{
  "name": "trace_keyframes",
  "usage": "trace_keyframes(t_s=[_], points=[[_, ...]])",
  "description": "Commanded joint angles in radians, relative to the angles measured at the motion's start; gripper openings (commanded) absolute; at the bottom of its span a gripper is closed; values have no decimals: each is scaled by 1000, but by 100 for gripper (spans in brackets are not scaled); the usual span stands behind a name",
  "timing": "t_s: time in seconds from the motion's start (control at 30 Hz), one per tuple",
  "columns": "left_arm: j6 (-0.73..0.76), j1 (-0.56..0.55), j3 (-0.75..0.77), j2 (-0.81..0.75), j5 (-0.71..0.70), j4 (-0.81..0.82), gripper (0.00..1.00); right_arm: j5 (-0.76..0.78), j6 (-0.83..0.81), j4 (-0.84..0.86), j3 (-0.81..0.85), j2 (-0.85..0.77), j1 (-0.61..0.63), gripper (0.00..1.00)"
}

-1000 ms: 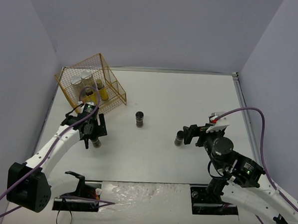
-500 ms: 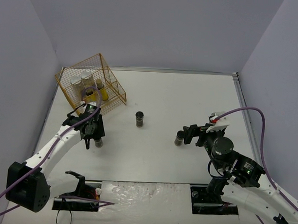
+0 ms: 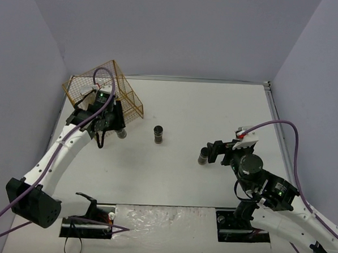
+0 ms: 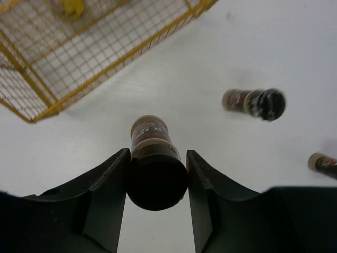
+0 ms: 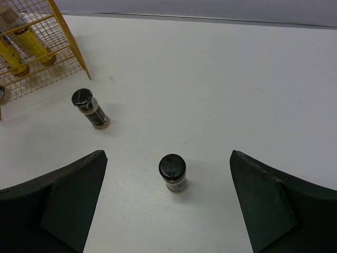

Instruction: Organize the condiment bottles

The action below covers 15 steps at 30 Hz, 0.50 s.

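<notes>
From above, your left gripper [image 3: 114, 127] grips a dark jar [image 3: 121, 133], the gold rack [image 3: 80, 88] just beyond it. Its wrist camera shows the jar's black cap pinched between the jaws. In the right wrist view, your right gripper [image 5: 167, 158] gapes wide, a second jar [image 5: 172, 172] upright just ahead between its jaws and a third jar [image 5: 90, 108] farther ahead to its left

White table surface carrying three items.
The table [image 3: 204, 105] is flat, white and matte. A gold wire rack [image 3: 74, 88] sits at its far-left corner. Two dark black-capped jars stand upright on the bare surface, well apart from each other and from the rack. The centre jar [image 3: 158, 134] is near the middle of the table. The right jar [image 3: 203, 156] is to its right and nearer the front edge.
</notes>
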Motion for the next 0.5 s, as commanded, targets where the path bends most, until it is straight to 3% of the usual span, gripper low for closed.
trace_keyframes(t_s=[0.0, 0.2, 0.47], points=[[37, 6, 238, 129, -50, 11, 7, 13, 3, 66, -1, 17, 6, 100], [6, 46, 439, 310, -48, 41, 6, 20, 0, 66, -3, 10, 8, 100], [-25, 106, 578, 436, -39, 95, 3, 17, 3, 66, -6, 1, 11, 100]])
